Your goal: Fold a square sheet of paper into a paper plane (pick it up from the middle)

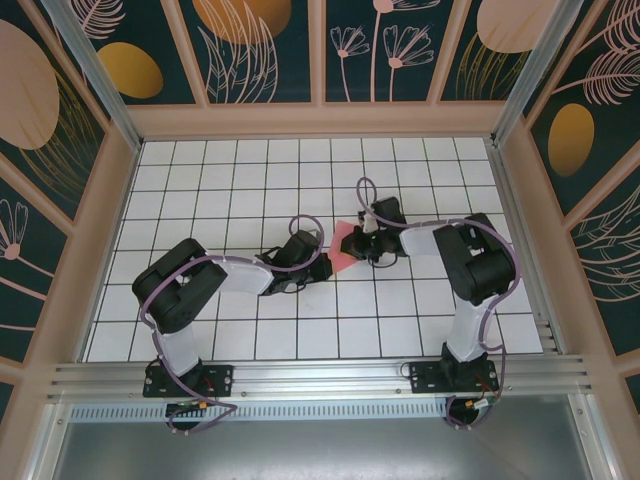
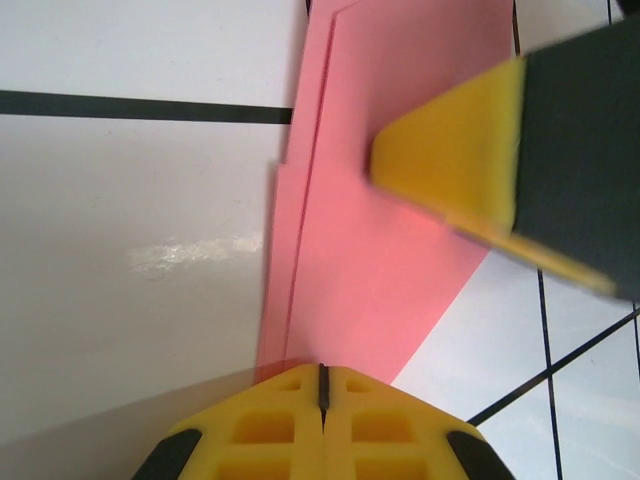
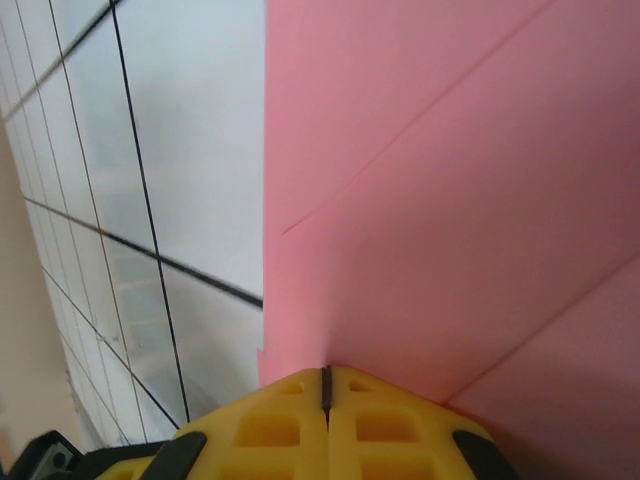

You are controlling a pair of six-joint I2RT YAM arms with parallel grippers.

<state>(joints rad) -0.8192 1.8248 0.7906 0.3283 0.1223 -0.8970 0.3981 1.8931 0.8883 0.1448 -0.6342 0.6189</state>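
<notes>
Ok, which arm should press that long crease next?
Left, probably: the left gripper, shut, sits where the folded pink paper has its layered edge; the right gripper is moving over its middle.

Folded pink paper (image 2: 390,250) thin, matt and creased; tabletop (image 2: 130,200) glossy white with glare; left gripper (image 2: 323,382) and right gripper (image 3: 325,385) of matt yellow moulded plastic.

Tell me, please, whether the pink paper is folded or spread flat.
Folded. The paper shows stacked, offset edges in the left wrist view and slanted creases in the right wrist view.

Paper (image 1: 343,250) sits between both end effectors (image 1: 325,266) (image 1: 363,244).
</notes>
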